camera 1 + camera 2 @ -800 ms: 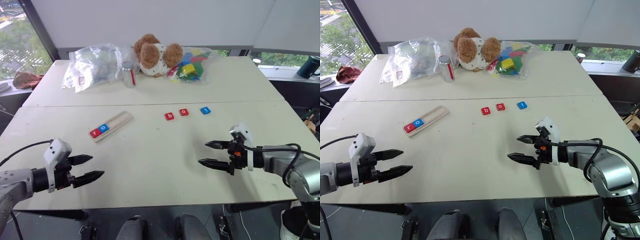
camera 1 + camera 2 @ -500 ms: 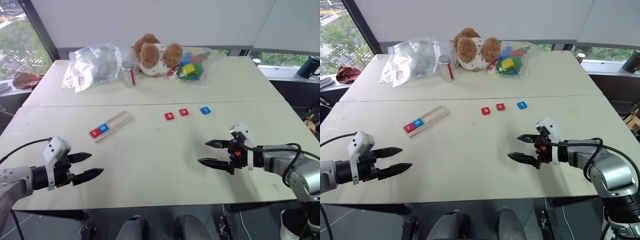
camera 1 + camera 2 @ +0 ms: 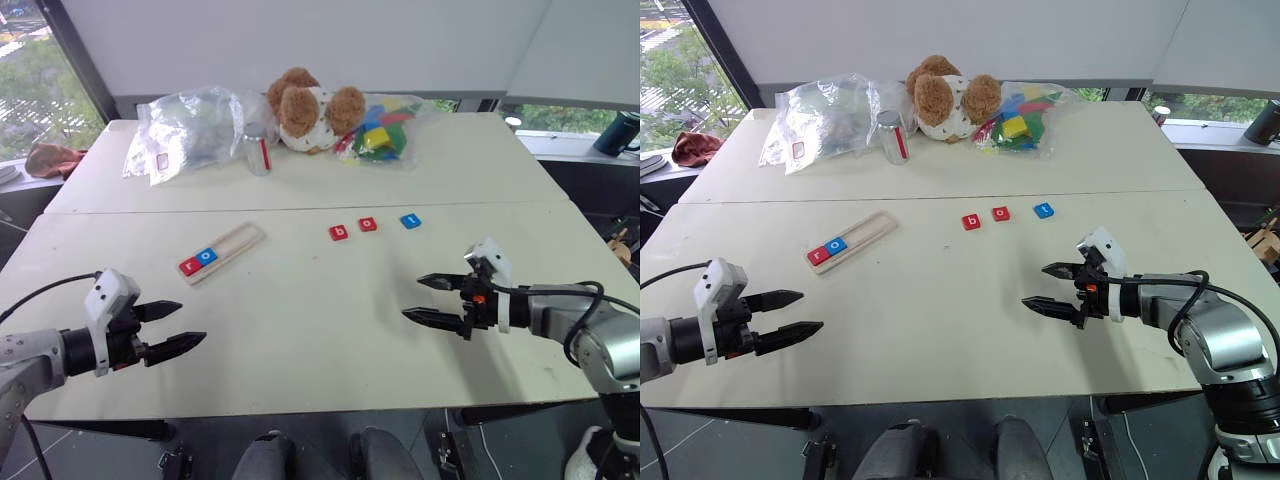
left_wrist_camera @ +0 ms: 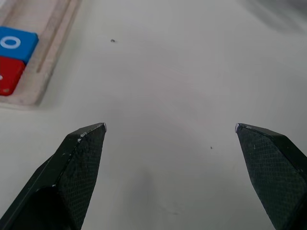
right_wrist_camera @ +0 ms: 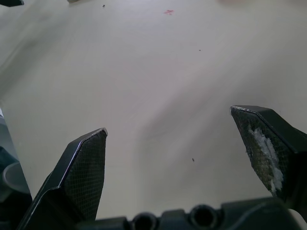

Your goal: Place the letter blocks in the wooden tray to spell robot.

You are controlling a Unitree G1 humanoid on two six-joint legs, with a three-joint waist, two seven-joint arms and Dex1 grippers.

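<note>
The wooden tray (image 3: 240, 241) lies slanted left of the table's middle, with a red "r" block (image 3: 189, 265) and a blue "o" block (image 3: 207, 256) side by side at its near end. Three loose letter blocks sit in a row right of centre: red "b" (image 3: 339, 233), red "o" (image 3: 368, 224), blue "t" (image 3: 410, 221). My left gripper (image 3: 176, 326) hovers open and empty over the table's near left, short of the tray. My right gripper (image 3: 418, 300) is open and empty at the near right, well short of the loose blocks.
Along the far side of the table (image 3: 300, 300) lie a crumpled clear plastic bag (image 3: 190, 125), a small can (image 3: 259, 150), a brown teddy bear (image 3: 308, 108) and a clear bag of larger coloured blocks (image 3: 382, 130). A dark mug (image 3: 619, 134) stands off the table's right.
My left gripper has barely moved. My right gripper has shifted slightly right. The blocks and tray have not moved.
</note>
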